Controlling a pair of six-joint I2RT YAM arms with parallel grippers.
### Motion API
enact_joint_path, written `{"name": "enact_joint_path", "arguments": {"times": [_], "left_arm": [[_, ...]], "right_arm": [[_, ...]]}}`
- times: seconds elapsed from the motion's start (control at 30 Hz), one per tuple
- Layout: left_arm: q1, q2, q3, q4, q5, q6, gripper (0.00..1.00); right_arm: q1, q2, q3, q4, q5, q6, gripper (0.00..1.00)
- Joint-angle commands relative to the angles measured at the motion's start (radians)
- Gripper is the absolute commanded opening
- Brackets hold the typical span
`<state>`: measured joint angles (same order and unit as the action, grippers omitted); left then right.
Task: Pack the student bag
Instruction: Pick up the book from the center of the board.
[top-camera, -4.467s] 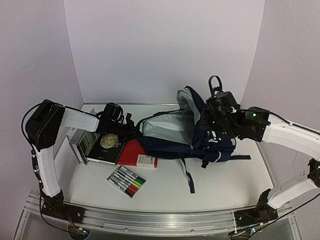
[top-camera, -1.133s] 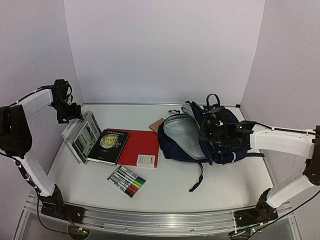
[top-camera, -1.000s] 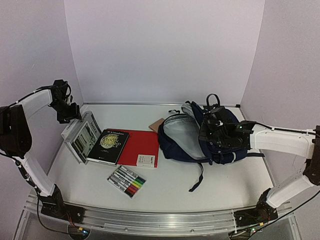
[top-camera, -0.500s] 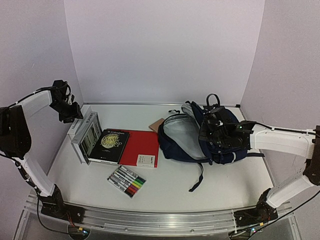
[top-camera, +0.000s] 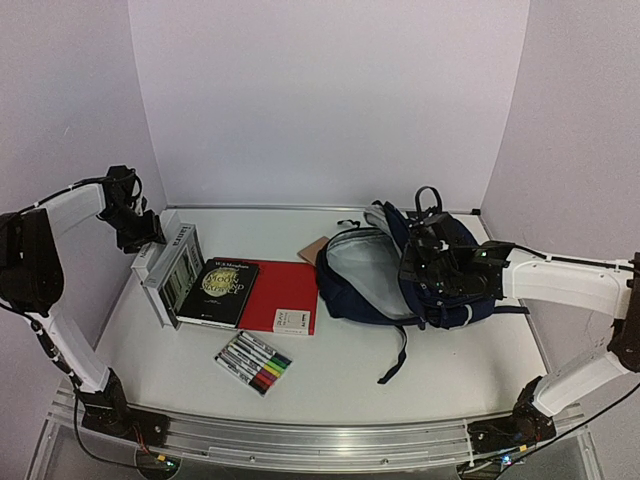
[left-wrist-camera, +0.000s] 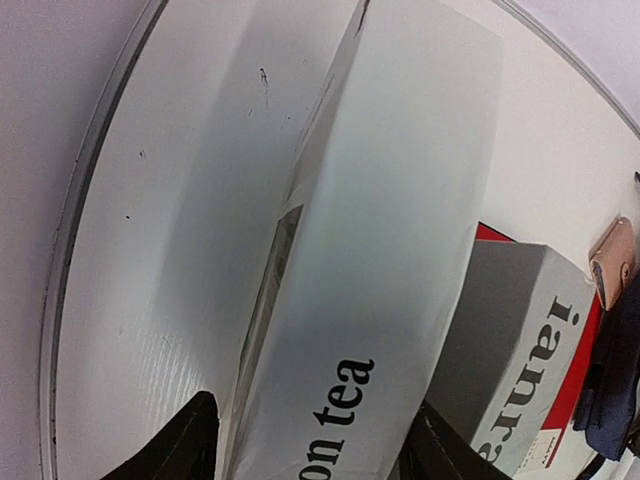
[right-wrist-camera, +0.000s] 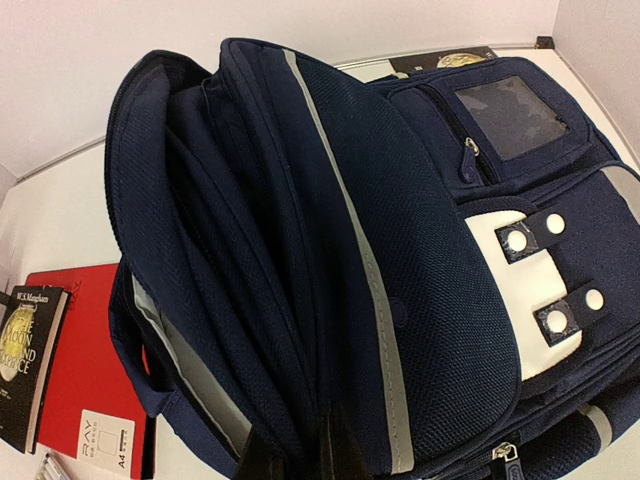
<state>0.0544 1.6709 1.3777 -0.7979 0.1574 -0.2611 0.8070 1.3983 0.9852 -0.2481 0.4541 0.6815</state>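
your student bag (top-camera: 352, 292) lay on its side on the right half of the table (top-camera: 330, 390), its mouth gaping toward the left with the grey lining (top-camera: 368, 262) showing and a dark strap (top-camera: 395, 352) trailing toward the near edge. your right gripper (right-wrist-camera: 300, 455) was pinched tight on a fold of the navy fabric at the rim of that opening, the fingers close together with the cloth bunched between them. from that wrist you could see the pale piping stripe running down the flap, a clear window pocket (right-wrist-camera: 510, 115) and a white patch (right-wrist-camera: 500, 300) crossed by two navy snap tabs.

your left gripper (left-wrist-camera: 312, 452) was over at the far left edge of the table, straddling a white box (left-wrist-camera: 400, 230) that stood on its edge. one finger sat on each side of the box, spread about as wide as the box is thick. you could not tell whether the pads were pressing on it or only flanking it. a grey box (left-wrist-camera: 520, 340) with black lettering stood just beside the white one, on its bag side.

between the boxes and the bag lay a black book (top-camera: 218, 290) overlapping a red notebook (top-camera: 282, 285), with a small white card (top-camera: 293, 321) on the notebook's near corner. a marker pack (top-camera: 254, 363) lay nearer to you, apart from the rest. a tan item (top-camera: 314, 247) peeked out just behind the bag's open mouth.
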Motion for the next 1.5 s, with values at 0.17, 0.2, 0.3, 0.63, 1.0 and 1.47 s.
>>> {"name": "enact_joint_path", "arguments": {"times": [0.17, 0.2, 0.3, 0.63, 1.0, 1.47], "left_arm": [[0.006, -0.002, -0.015, 0.007, -0.037, -0.006, 0.45], [0.006, -0.013, -0.015, 0.012, -0.043, -0.009, 0.43], [0.006, -0.049, -0.008, 0.025, -0.064, -0.015, 0.4], [0.006, -0.193, 0.145, 0.024, -0.088, -0.01, 0.4], [-0.019, -0.192, 0.372, 0.003, 0.26, -0.103, 0.39], [-0.373, -0.121, 0.092, 0.39, 0.59, -0.381, 0.41]], "right_arm": [[-0.005, -0.041, 0.009, 0.038, 0.017, 0.023, 0.0], [-0.006, -0.042, 0.011, 0.038, 0.015, 0.023, 0.0], [-0.005, -0.047, 0.019, 0.038, 0.01, 0.021, 0.0], [-0.005, -0.09, 0.081, 0.041, -0.038, -0.017, 0.0], [-0.005, -0.175, 0.143, 0.125, -0.165, -0.101, 0.0], [-0.005, -0.247, 0.077, 0.377, -0.275, -0.132, 0.0]]}}
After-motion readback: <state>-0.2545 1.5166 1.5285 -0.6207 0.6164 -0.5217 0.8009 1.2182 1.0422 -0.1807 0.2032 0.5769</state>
